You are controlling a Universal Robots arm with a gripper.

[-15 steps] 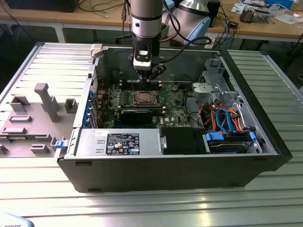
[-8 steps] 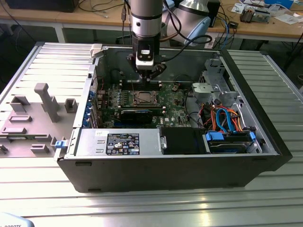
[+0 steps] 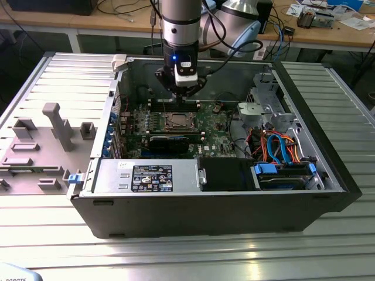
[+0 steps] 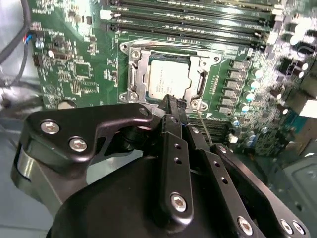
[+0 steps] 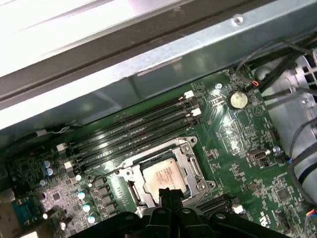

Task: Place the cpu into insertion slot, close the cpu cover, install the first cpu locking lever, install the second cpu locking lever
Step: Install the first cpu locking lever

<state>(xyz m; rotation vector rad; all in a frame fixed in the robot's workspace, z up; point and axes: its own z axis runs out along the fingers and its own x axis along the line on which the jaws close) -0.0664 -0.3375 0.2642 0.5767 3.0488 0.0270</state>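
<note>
Gripper poised over the covered cpu socket inside the open computer case

In the exterior view the gripper (image 3: 177, 96) hangs over the far middle of the green motherboard (image 3: 214, 126) in the computer case (image 3: 205, 211), just above the insertion slot (image 3: 176, 121). That slot lies between the memory slots (image 3: 170, 105) on its far side and a long black card (image 3: 170, 142) on its near side. In both wrist views the cpu (image 4: 168, 79) (image 5: 161, 173) sits flat in the insertion slot (image 4: 128, 52) (image 5: 124, 174). The cpu cover (image 4: 140, 74) (image 5: 187, 166) lies down around it, with the silver top showing through the cut-out. The jaws look pressed together with nothing seen between them. Their tips (image 4: 172, 101) (image 5: 168, 192) are over the chip's edge; I cannot tell whether they touch it. In the second wrist view a thin metal rod (image 4: 204, 130) slants up from the socket's corner beside the fingers.
</note>
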